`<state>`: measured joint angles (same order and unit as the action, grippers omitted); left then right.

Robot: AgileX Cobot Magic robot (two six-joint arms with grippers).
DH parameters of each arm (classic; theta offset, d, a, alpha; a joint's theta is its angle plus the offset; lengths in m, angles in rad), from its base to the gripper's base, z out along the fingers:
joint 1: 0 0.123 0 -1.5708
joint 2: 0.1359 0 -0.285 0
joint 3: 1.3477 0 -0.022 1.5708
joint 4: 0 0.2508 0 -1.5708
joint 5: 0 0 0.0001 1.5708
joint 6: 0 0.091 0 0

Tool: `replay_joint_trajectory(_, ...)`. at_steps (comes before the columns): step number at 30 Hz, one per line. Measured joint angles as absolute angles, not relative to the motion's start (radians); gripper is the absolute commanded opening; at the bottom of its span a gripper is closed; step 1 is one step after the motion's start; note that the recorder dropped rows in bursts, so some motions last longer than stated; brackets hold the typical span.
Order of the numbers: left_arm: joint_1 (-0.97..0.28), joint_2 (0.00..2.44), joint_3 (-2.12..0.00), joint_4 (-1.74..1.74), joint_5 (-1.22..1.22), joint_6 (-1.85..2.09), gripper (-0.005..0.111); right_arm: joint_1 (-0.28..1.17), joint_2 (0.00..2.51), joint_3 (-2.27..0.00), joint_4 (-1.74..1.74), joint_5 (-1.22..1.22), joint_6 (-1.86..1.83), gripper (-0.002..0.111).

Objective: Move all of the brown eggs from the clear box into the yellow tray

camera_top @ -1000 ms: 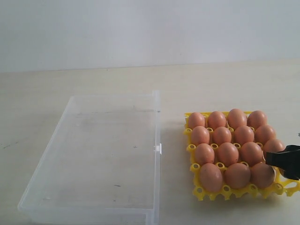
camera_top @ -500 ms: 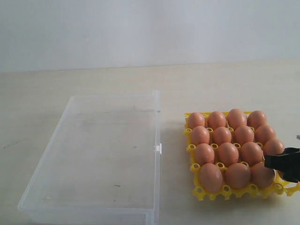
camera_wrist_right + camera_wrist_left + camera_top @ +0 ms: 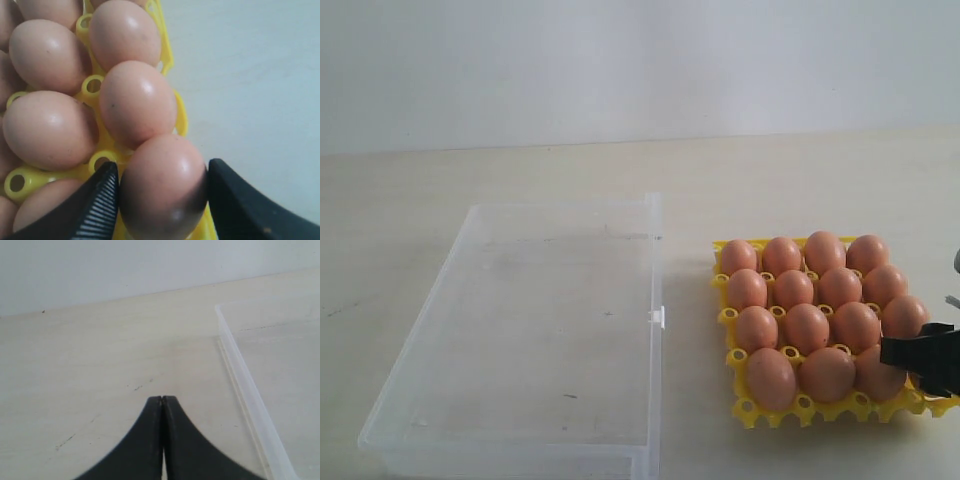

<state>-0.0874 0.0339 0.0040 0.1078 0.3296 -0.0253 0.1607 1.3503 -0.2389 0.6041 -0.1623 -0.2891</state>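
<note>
Right gripper (image 3: 162, 167) pinches corner egg (image 3: 160, 200) between both fingers at the near right corner of yellow tray (image 3: 745, 410); can't tell if it's seated. Other brown eggs (image 3: 806, 328) sit in tray cells. Clear box (image 3: 655, 260) lies just left of the tray. Left gripper (image 3: 162, 400) has its fingers pressed together over table (image 3: 100, 365), beside the box wall.
</note>
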Motion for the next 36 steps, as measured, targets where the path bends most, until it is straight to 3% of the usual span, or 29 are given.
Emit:
replay_joint_trajectory(5, -0.087, 0.034, 0.004, 0.108, 0.33, -0.025, 0.0, 0.161, 1.35, -0.239, 0.604, -0.171, -0.269, 0.064)
replay_joint_trajectory(24, -0.087, 0.034, 0.004, 0.108, 0.33, -0.025, 0.0, 0.161, 1.255, -0.239, 0.604, -0.197, -0.243, 0.063)
replay_joint_trajectory(31, -0.087, 0.034, 0.004, 0.108, 0.33, -0.025, 0.0, 0.161, 1.128, -0.266, 0.613, -0.18, -0.241, 0.056)
replay_joint_trajectory(36, -0.087, 0.034, 0.004, 0.108, 0.33, -0.025, 0.0, 0.161, 1.043, -0.323, 0.611, -0.148, -0.239, 0.037)
